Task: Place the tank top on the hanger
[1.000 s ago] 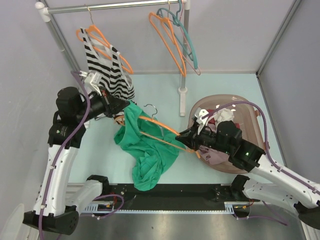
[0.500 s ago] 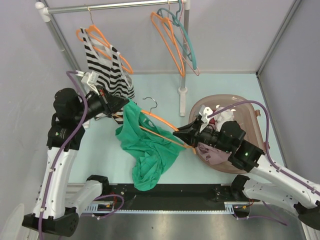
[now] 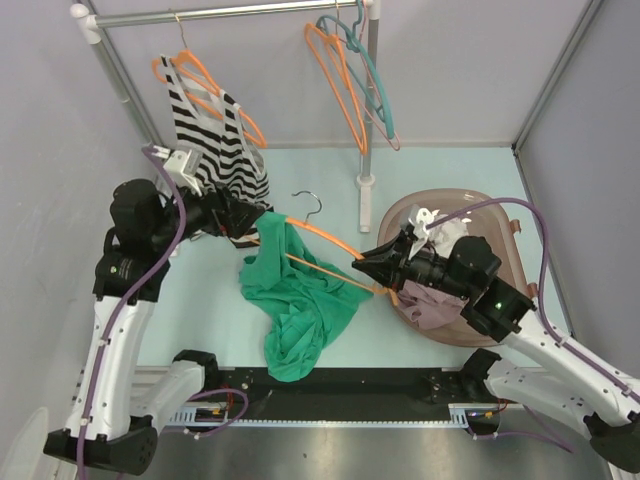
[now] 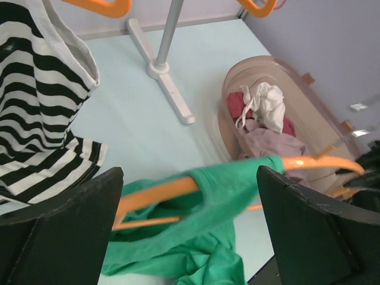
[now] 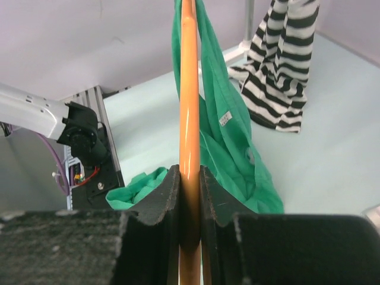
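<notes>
Table: pale blue-green top (image 3: 450, 170) between grey walls, with a clothes rail (image 3: 230, 12) along the upper edge of the top view.
Tank top (image 3: 300, 300): green, centre frame. I see one end draped over the hanger; the rest lies heaped on the table towards lower centre.
Hanger (image 3: 320, 232): orange, slanting across the centre with its hook up. Fabric partly hides its lower bar.
Right gripper (image 3: 365, 262): clamped on the hanger's right end.
Left gripper (image 3: 248, 215): fingers (image 4: 65, 231) spread wide either side of hanger and top. My wrist view is blurred, so I cannot judge contact.
Basket (image 3: 500, 215): centre right, half hidden under the right arm.
</notes>
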Controlling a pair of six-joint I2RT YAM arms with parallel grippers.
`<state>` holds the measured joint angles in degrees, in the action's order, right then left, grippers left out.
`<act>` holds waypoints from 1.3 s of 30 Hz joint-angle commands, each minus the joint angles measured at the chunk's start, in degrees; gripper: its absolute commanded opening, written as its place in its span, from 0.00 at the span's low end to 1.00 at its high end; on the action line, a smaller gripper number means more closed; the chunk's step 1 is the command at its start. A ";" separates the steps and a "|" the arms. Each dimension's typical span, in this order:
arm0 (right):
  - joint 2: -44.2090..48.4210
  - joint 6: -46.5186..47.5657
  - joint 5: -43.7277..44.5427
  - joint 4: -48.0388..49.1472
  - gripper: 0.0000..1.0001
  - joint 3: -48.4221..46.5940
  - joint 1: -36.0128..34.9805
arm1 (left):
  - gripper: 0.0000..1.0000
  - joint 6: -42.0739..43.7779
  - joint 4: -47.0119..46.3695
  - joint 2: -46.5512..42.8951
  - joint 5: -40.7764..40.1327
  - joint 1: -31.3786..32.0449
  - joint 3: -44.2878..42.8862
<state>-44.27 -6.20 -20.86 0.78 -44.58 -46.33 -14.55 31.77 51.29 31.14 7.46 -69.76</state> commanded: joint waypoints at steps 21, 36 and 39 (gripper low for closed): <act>-8.20 0.22 -39.16 -7.19 0.00 -12.99 14.51 | 0.98 22.98 -1.71 -5.41 25.55 2.03 4.72; -11.36 3.56 -41.36 -10.00 0.00 -16.94 14.60 | 0.78 19.20 0.13 -4.27 38.29 4.31 9.20; -12.50 4.09 -41.36 -10.18 0.00 -17.82 14.60 | 0.60 19.82 0.84 -4.27 38.91 5.10 9.64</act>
<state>-55.96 -3.40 -59.66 -11.92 -58.30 -31.92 4.56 32.23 47.51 66.22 11.38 -60.62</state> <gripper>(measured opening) 0.167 0.677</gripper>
